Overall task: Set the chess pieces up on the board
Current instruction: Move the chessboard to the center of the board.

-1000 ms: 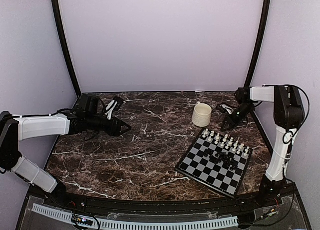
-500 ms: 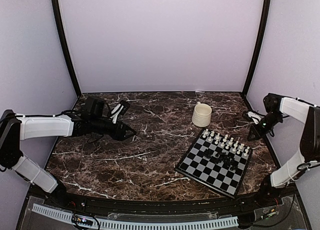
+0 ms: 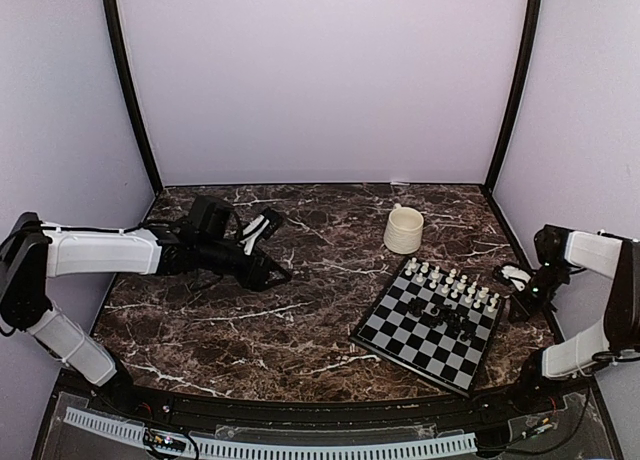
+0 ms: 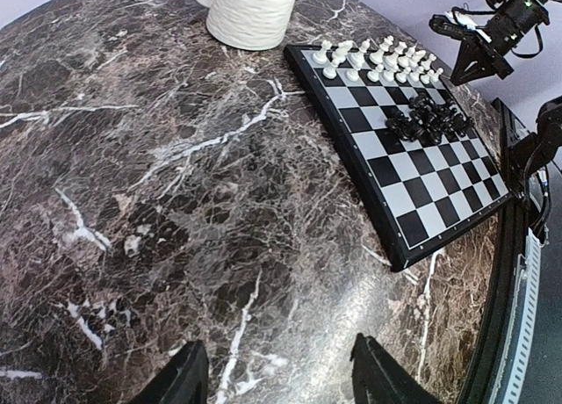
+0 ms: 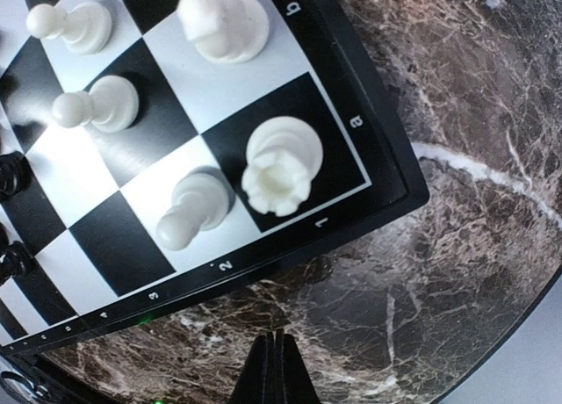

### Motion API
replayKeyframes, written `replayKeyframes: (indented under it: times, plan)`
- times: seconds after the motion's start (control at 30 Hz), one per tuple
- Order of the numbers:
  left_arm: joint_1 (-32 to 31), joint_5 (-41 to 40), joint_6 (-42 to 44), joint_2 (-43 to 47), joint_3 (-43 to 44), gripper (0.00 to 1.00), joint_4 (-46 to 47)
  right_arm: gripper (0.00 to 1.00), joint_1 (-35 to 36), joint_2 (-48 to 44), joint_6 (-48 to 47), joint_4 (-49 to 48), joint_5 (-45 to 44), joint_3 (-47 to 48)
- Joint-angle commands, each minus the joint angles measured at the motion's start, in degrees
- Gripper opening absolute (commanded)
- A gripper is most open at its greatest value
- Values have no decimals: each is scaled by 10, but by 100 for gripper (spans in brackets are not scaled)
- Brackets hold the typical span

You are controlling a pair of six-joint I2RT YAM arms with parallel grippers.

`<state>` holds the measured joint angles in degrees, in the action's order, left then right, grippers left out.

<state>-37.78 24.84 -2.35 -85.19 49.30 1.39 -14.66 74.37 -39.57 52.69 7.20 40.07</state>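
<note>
Lining the board's [image 3: 410, 332] far edge, white pieces [image 3: 452, 280] look done; black pieces [image 3: 447, 318] wait heaped in its middle; left gripper [image 4: 281, 382] jaws apart, right gripper [image 5: 275, 369] jaws together

Square checkered chessboard [image 3: 400, 332]: black and white, black border. Tiny chess figurines [image 3: 450, 279]: some white, some black. Ribbed mug [image 3: 403, 230]: cream. Marble tabletop [image 3: 250, 320]: dark brown, white-veined.

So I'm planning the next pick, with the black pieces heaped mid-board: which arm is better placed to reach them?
Right. The right claw, shut, sits just off the board's corner, near the black pieces. The left claw, open, hangs over the marble table, far from the board.
</note>
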Motion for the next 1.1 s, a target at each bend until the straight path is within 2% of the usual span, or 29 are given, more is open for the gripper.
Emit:
replayKeyframes:
  times: [0.0, 0.3, 0.63, 1.07]
  plan:
    - [-27, -9, -14, -15, 20, 59, -2, 0, -3, 2, -14, -64, -11, -20]
    - [-55, 17, -50, -75, 40, 59, 49, 0, -3, -6, -58, -121, 41, -49]
    - [-59, 12, -70, -98, 35, 59, 95, 0, 4, -17, -70, -159, 93, -60]
    - [-59, -6, -106, -94, -7, 59, 127, 0, 101, 47, -18, -202, 94, -23]
